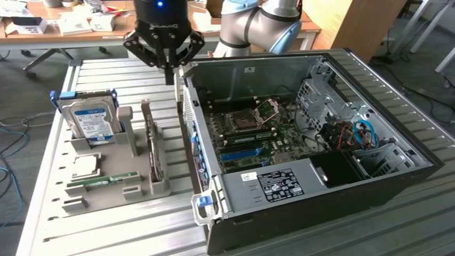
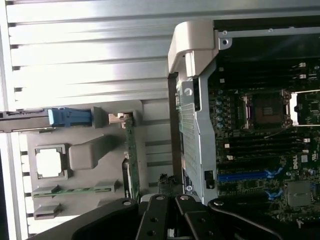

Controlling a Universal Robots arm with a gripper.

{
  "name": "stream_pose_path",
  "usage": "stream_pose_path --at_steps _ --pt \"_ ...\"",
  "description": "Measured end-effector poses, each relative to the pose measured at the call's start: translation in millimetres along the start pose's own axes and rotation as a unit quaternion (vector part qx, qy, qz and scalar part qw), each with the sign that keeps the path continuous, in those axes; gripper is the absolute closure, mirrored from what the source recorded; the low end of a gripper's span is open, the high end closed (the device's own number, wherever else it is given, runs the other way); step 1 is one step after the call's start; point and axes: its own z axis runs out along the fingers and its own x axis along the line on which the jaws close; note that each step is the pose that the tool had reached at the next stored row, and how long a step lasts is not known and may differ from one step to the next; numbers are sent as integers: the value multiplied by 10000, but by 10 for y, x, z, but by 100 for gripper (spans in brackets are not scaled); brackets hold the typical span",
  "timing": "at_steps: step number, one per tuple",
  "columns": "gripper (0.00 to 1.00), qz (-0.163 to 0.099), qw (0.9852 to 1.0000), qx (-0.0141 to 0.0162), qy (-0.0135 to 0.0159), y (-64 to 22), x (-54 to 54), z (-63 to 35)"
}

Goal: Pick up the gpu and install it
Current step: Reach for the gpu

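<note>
gpu point(image 1: 151, 143): stands on its long edge in a slot of the grey holder, on the holder's side nearest the computer case. It is seen edge-on in the wrist view point(image 2: 131, 155), and nothing touches it.
desk point(image 1: 99, 234): slatted metal top that carries the case and the holder.
computer case point(image 1: 313, 213): black tower lying on its side with the side panel off. It takes up the desk's half toward the exterior view's right, and its rear panel point(image 2: 192, 130) faces the holder.
arm point(image 1: 263, 24): grey and blue, rising beyond the desk's far edge.
motherboard point(image 1: 249, 133): flat on the case floor, with an open CPU socket and blue slots.
holder point(image 1: 135, 186): grey moulded tray near the desk edge at the exterior view's left, just beside the case.
hard drive point(image 1: 89, 120): silver with a blue label, upright in the holder's far corner, well apart from the gpu.
tool point(image 1: 169, 77): black, pointing down, fingers drawn together on nothing. It hangs over the gap between the holder and the case, just to the side of the gpu, well above the card; its fingers also show in the wrist view point(image 2: 170, 200).
processor chip point(image 1: 84, 166): flat in a square pocket of the holder.
RAM stick point(image 1: 103, 181): narrow and green, lying in the holder toward the desk's near edge.
</note>
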Motion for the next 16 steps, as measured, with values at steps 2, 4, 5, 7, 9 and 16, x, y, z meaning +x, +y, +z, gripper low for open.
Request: stream_pose_path --at_steps 2,4,5,7,9,16 --pt "89 8 10000 0 0 -4 58 1" --pt "89 16 10000 0 -1 -8 119 3" --pt "89 20 10000 1 -1 -10 148 3" --pt "89 27 10000 1 -1 -13 206 5" --pt "89 35 10000 1 -2 -17 263 7" --pt "89 46 10000 1 -2 -24 347 11"
